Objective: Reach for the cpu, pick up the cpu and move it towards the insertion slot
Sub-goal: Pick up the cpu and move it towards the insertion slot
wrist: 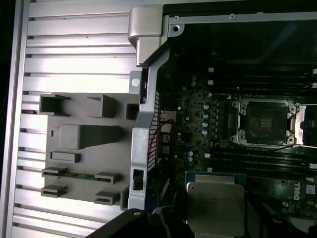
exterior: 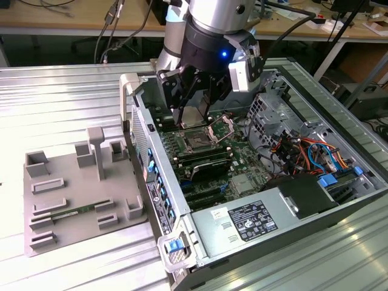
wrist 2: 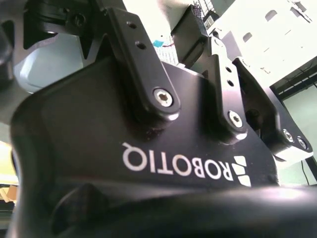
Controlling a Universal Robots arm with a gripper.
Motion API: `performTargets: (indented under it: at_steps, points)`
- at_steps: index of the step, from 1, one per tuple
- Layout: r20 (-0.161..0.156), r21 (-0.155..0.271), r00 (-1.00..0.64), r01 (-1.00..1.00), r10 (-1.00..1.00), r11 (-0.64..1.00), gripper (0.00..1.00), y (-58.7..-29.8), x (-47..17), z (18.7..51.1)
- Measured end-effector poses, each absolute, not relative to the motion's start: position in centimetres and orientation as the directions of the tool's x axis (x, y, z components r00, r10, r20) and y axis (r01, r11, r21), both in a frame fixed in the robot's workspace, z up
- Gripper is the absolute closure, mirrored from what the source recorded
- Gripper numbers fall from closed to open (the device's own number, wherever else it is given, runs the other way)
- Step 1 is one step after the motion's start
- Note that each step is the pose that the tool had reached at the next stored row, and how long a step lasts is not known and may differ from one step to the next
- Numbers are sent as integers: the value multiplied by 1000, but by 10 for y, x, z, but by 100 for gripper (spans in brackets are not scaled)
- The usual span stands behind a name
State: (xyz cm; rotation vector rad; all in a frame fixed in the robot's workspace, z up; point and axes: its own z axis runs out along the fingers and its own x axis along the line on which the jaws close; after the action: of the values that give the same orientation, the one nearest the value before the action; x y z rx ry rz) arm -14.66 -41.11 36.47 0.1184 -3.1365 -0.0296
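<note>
The end effector (exterior: 195, 115) hangs inside the open computer case (exterior: 339, 91), over the green motherboard (exterior: 242, 159). Its fingers (exterior: 182, 97) are about half open, gripping the cpu (exterior: 197, 114), a thin whitish-silver square held between them and tilted in the exterior view. In the first wrist view the cpu (wrist: 215, 204) shows its metal top, with the end effector's dark body (wrist: 143, 224) just beside it. The cpu is above the board, not touching it.

The slot (exterior: 198, 142) lies just below the cpu in the exterior view, a dark square in a silver frame, with its retention bracket (exterior: 222, 127) swung up and open on the exterior view's right side. In the first wrist view the slot (wrist: 265, 122) is near the cpu but apart from it, with long black memory slots (wrist: 257, 161) between the 2.

A grey fixture plate (exterior: 73, 200) rests on the ribbed metal worktop (exterior: 60, 97), on the exterior view's left of the case. A green memory stick (exterior: 70, 213) lies in 1 of its holders. In the second wrist view the end effector's black linkage (wrist 2: 148, 94) is seen close up.
</note>
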Motion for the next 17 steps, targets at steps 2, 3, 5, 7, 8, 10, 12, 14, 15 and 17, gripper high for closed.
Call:
performTargets:
  at_steps: [2, 3, 5, 7, 8, 10, 12, 14, 15, 17]
  points:
    - [2, 19, -997, -75, -75, 997, 45, -411, -146, 364]
    - [2, 19, -997, -75, -75, 997, 45, -411, -145, 364]
    - [2, 19, -997, -75, -75, 997, 45, -411, -144, 364]
    - [2, 19, -997, -75, -75, 997, 45, -411, -142, 364]
    - [2, 19, -997, -75, -75, 997, 45, -411, -142, 363]
    - [2, 19, -997, -75, -75, 997, 45, -411, -140, 363]
    - [2, 19, -997, -75, -75, 997, 45, -411, -138, 363]
    - [2, 19, -997, -75, -75, 997, 45, -411, -136, 362]
    - [2, 19, -997, -75, -75, 997, 45, -411, -135, 362]
    - [2, 19, -997, -75, -75, 997, 45, -411, -134, 362]
